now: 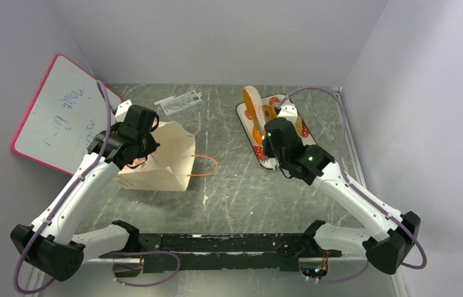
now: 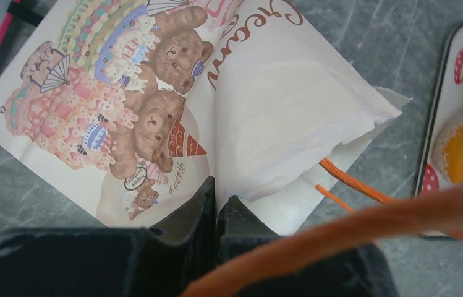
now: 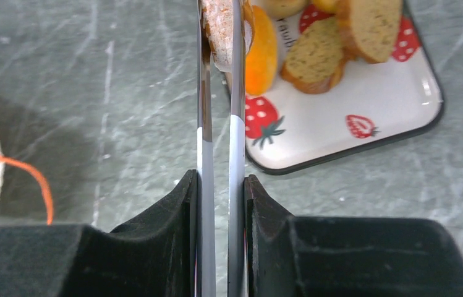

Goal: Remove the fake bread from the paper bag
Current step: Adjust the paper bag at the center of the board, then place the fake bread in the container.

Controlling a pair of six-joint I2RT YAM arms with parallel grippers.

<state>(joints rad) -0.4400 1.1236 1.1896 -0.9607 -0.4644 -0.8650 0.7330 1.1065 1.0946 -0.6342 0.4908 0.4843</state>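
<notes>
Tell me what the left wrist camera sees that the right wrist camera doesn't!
Only left wrist: the teddy bear picture on the paper bag, and the left gripper pinched shut on the bag's edge. Only right wrist: the right gripper squeezing metal tongs that hold a piece of fake bread. Both: the strawberry tray holding bread, an orange handle cord, the grey table.
</notes>
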